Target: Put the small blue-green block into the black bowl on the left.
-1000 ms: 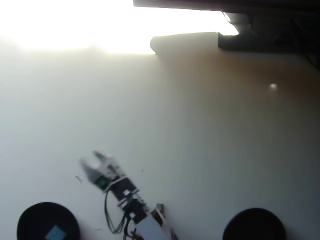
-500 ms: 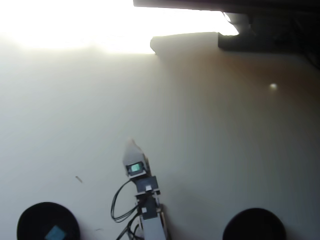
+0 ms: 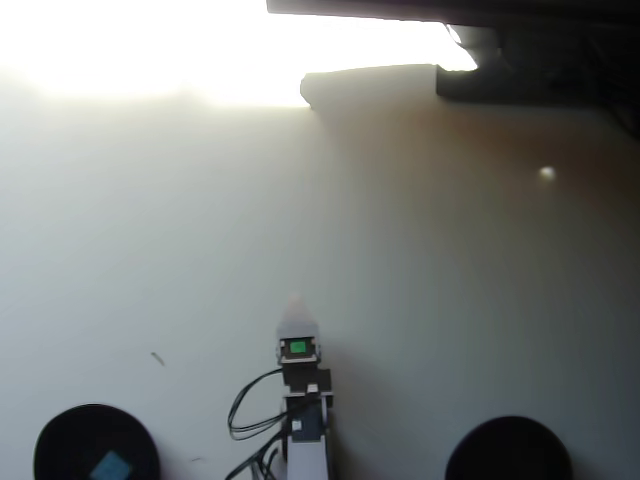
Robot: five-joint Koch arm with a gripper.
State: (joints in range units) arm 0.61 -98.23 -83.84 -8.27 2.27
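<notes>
A small blue-green block (image 3: pixel 110 465) lies inside a black bowl (image 3: pixel 70 435) at the bottom left of the overhead view. My gripper (image 3: pixel 297 303) is at the bottom centre and points up the picture, well to the right of that bowl. Its pale jaws are part open with a small gap and nothing between them, so it looks empty. A green light (image 3: pixel 297 348) shows on the arm just behind the jaws.
A second black bowl (image 3: pixel 510 450) sits at the bottom right. Black cables (image 3: pixel 245 410) loop to the left of the arm. Dark objects (image 3: pixel 520 60) stand along the top right edge. Glare washes out the top left.
</notes>
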